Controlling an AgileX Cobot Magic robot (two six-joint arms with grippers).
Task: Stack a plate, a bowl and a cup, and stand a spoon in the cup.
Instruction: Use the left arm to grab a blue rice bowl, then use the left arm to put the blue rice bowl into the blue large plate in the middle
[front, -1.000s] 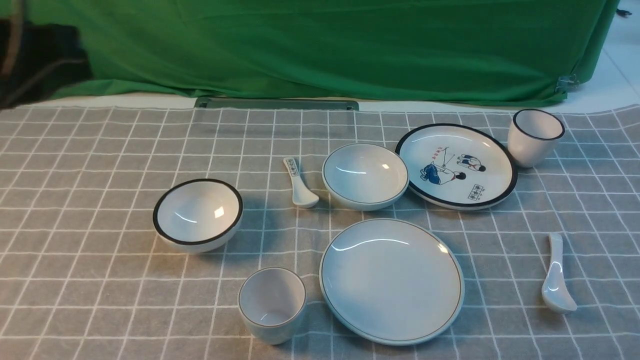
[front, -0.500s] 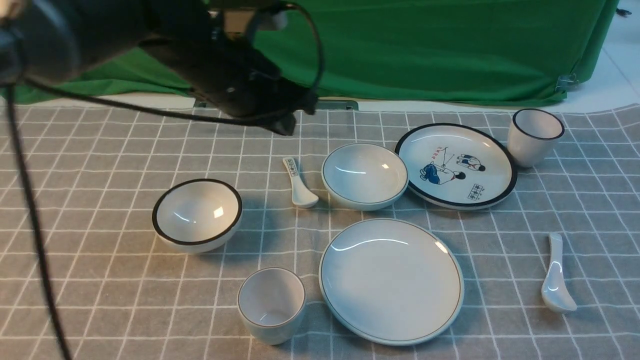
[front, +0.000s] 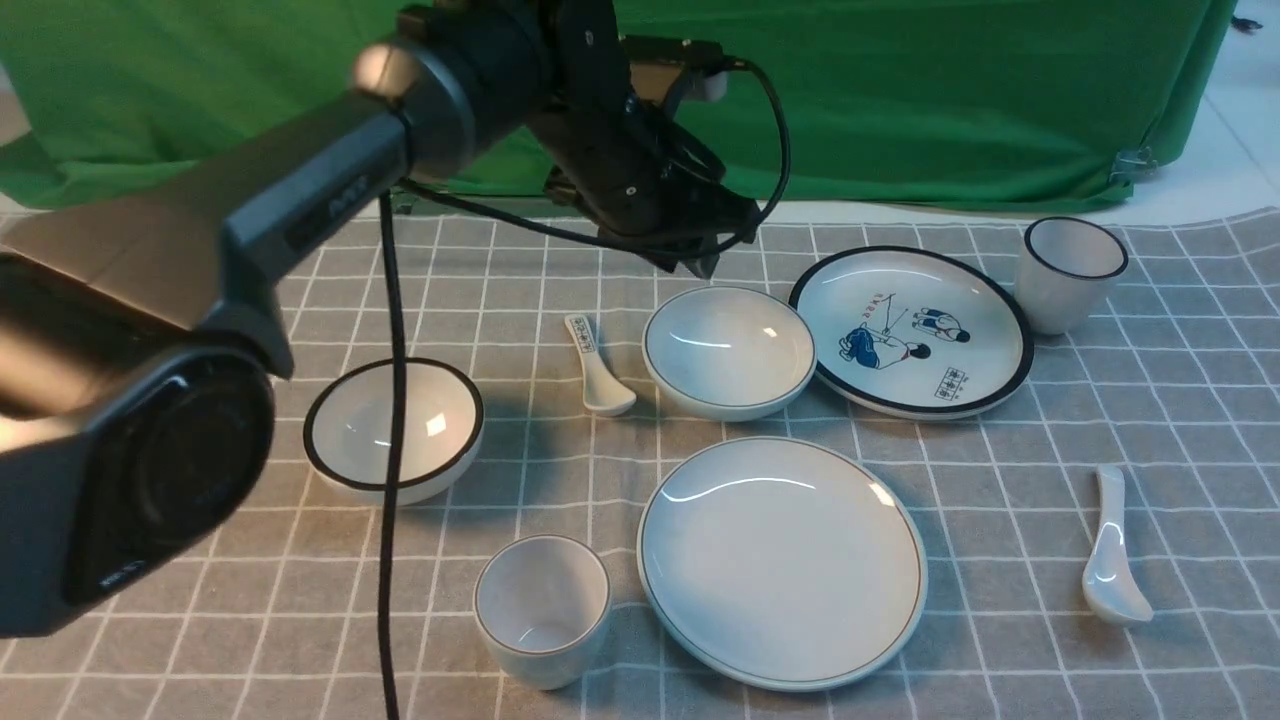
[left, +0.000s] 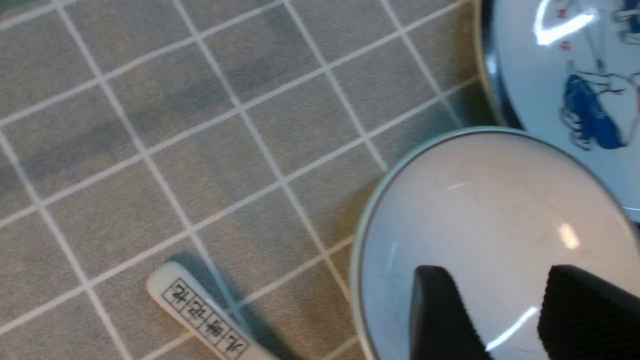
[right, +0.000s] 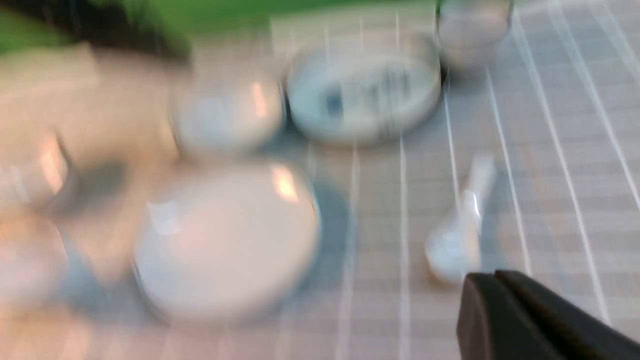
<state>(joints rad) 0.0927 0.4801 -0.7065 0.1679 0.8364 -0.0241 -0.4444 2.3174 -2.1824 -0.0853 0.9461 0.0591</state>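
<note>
The bowl (front: 730, 350) and cup (front: 543, 608) are seen empty. The left gripper (left: 497, 285) is held parted above the bowl, and the right gripper (right: 492, 281) is closed on nothing.

The printed spoon (left: 205, 312) carries a row of dark boxed Chinese characters on its handle (strokes too blurred to read). The cartoon plate (front: 912, 300) bears a boxed character block and small red marks, both illegible. Lettering on the left arm (front: 325, 208) is unreadable.

The white plate (front: 782, 562) lies flat. The bowl (front: 730, 350) stands at its 12 o'clock, the cup (front: 543, 608) at 9, the spoon (front: 1113, 550) at 3.
</note>
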